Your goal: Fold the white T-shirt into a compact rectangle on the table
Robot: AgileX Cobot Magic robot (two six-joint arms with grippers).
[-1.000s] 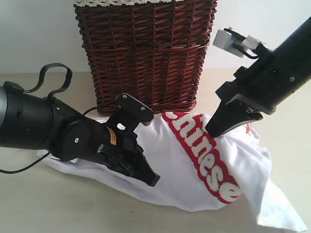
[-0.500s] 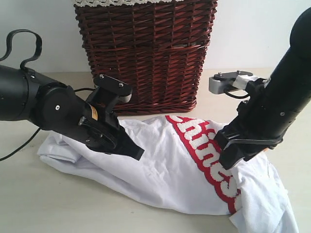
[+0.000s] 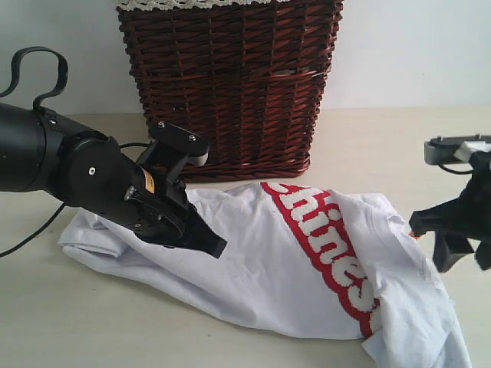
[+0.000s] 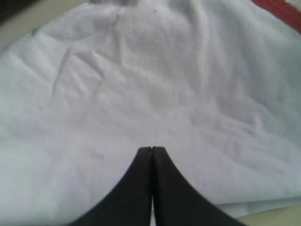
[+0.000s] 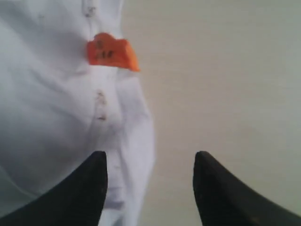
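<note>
The left edge of the broad pale beige tabletop [image 3: 69, 330] has bare room in front of and beside my left arm. My left gripper [image 3: 215, 247] hangs low over the left half of the soft white short-sleeved T-shirt [image 3: 261, 276]. Its jaws are pressed flat together, with no cloth visible between them. The shirt lies crumpled across the near middle of the tabletop, just in front of the dark red-brown wicker basket [image 3: 230, 84]. The basket stands towards the far edge, by the wall. A red band with puffy white letters [image 3: 330, 245] runs diagonally over the shirt's right half. My right gripper [image 3: 464, 257] stands by the shirt's right edge, jaws wide apart and empty. Beyond it, the far right of the tabletop is bare.

My left wrist view shows only wrinkled white cloth under the closed tips, with a sliver of red at one corner. My right wrist view adds a small orange tag [image 5: 112, 52] on the shirt's seam. It also shows one finger over the shirt's edge and the other over bare tabletop.
</note>
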